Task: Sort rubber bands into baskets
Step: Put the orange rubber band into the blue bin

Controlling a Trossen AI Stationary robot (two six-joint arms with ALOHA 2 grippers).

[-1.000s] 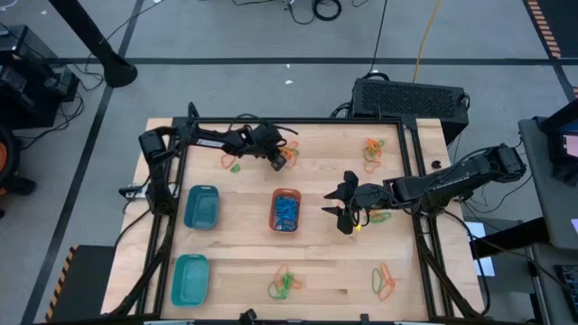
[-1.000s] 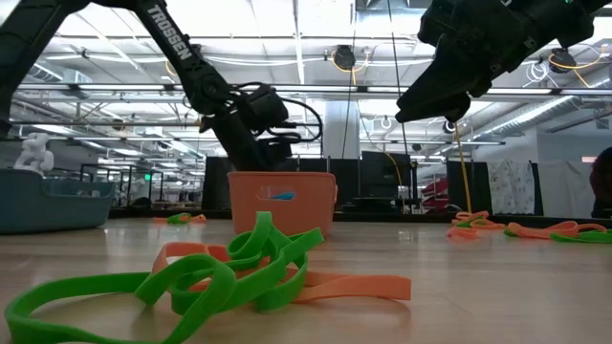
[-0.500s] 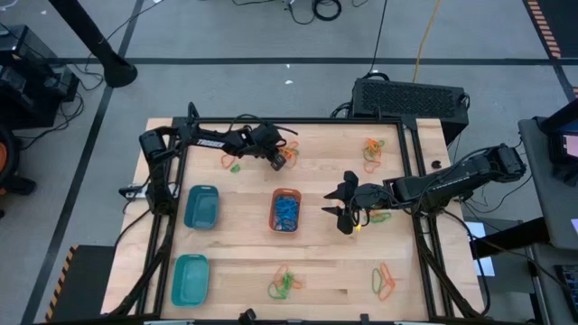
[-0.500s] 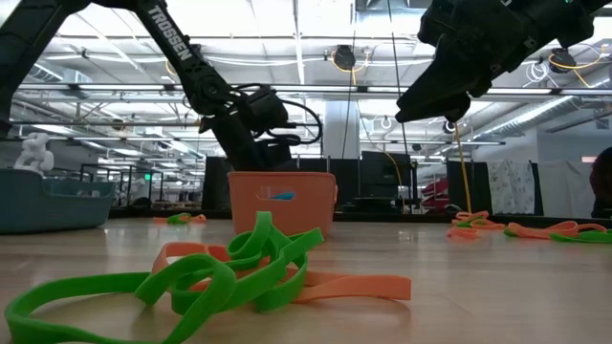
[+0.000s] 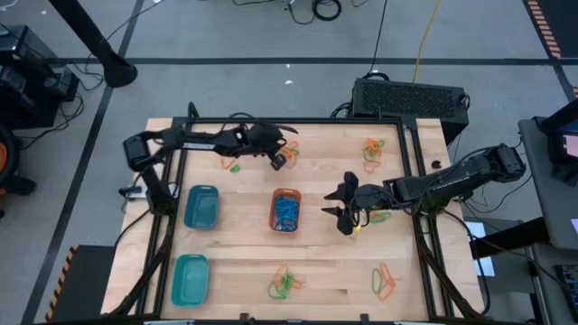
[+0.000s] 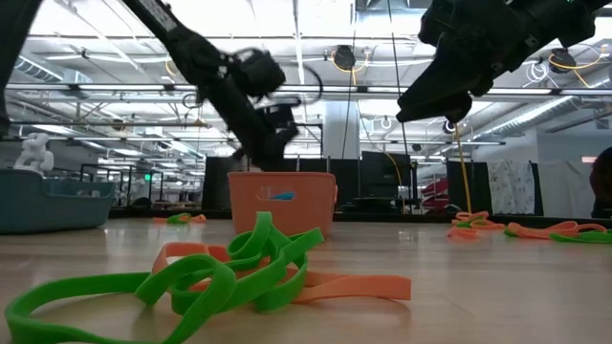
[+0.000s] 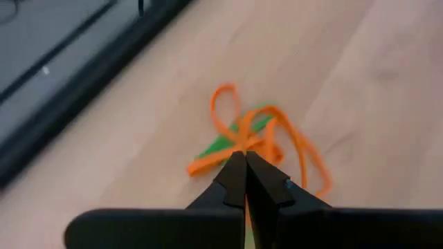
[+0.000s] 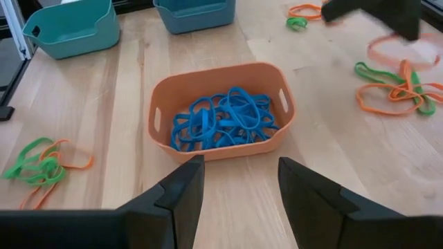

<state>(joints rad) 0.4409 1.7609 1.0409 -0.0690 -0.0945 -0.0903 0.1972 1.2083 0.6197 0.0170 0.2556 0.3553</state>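
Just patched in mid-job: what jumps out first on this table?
The orange basket at the table's centre stands out, filled with blue rubber bands. The left pincer is shut above a tangle of orange and green bands near the far edge, left of centre. The right pincer hangs open just right of the orange basket, and two teal baskets sit along the left side.

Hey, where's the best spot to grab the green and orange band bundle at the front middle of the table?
Probably the raised green loop at the top of the band bundle, coming straight down from above. The bands lie flat and tangled on the table, so only the humped loops look high enough for fingers to close around.
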